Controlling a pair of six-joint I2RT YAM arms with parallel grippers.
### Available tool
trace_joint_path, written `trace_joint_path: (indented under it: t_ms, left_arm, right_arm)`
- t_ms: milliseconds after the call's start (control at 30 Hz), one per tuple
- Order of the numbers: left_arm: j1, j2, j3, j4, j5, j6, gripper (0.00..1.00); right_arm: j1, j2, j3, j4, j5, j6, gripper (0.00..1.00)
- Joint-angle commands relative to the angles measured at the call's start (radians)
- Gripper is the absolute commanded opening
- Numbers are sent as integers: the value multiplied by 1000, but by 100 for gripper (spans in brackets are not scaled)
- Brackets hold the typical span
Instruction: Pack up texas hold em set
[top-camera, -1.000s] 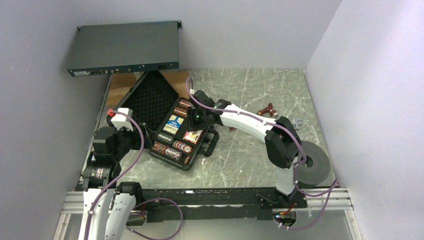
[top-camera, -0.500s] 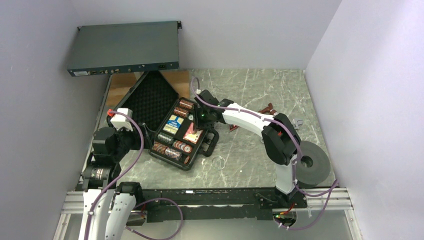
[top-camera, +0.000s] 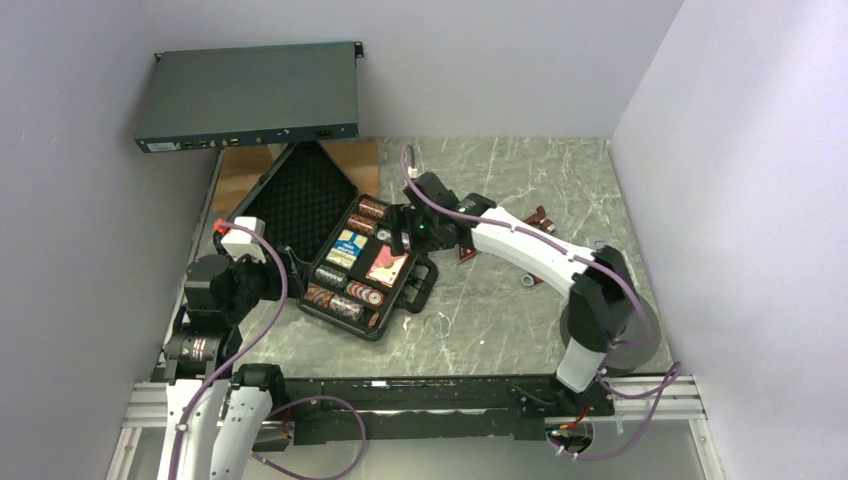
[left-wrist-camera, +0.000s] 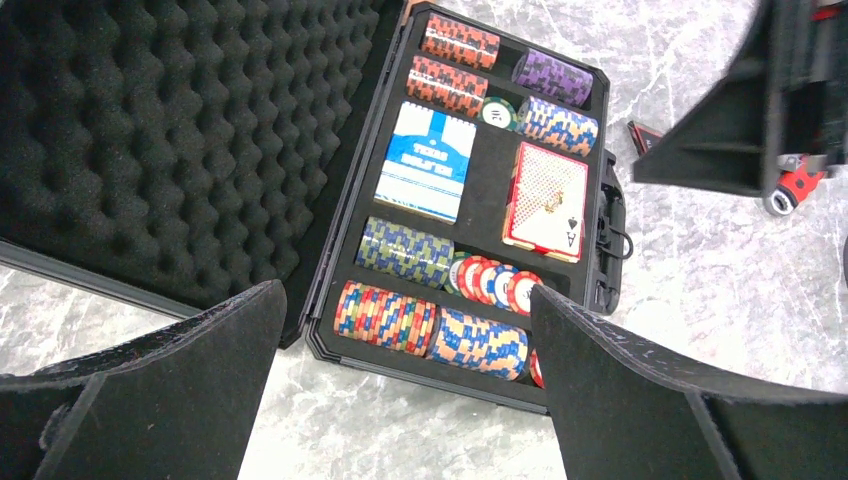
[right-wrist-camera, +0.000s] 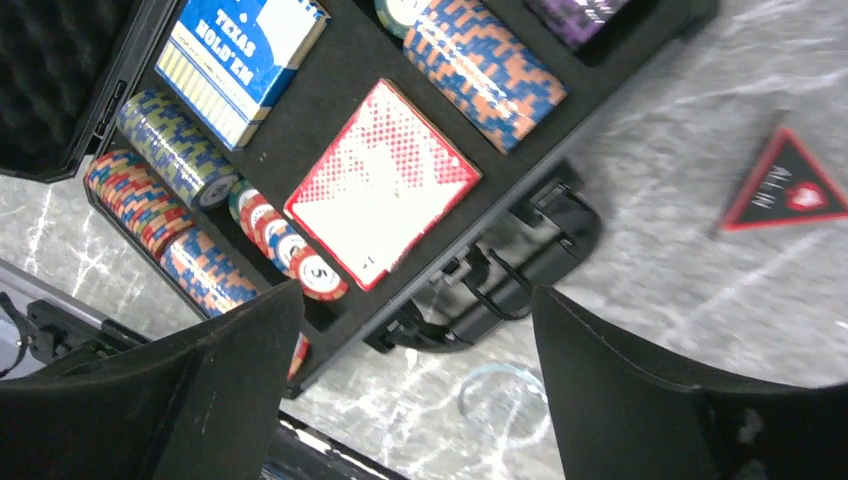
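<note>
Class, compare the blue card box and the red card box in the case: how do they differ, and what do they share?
The blue card box is blue and white with lettering; the red card box shows a red dotted pattern and an ace mark. The blue card box lies nearer the foam lid, the red card box nearer the handle. Both are flat rectangles, side by side in the case.

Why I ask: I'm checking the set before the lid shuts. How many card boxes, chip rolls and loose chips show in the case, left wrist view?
Card boxes: 2
Full chip rolls: 7
Fanned row of red-white chips: 1
Single green-white chip: 1
Total: 11; one corner of the case is hidden.
</note>
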Motion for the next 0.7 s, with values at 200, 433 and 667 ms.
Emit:
trace_joint_path:
  t_ms: [200,433,667]
  left_arm:
    - [6,42,47,1,34,5,99]
    - [6,17,28,91,-33,-90,99]
    - [5,95,39,137,71,-124,99]
  right_arm:
    - [-5,-268,-202,-76,318,-8,100]
    - [-23,-357,-323,-59,364,-7,100]
    - [-37,-394,-354,-78,392,-6,100]
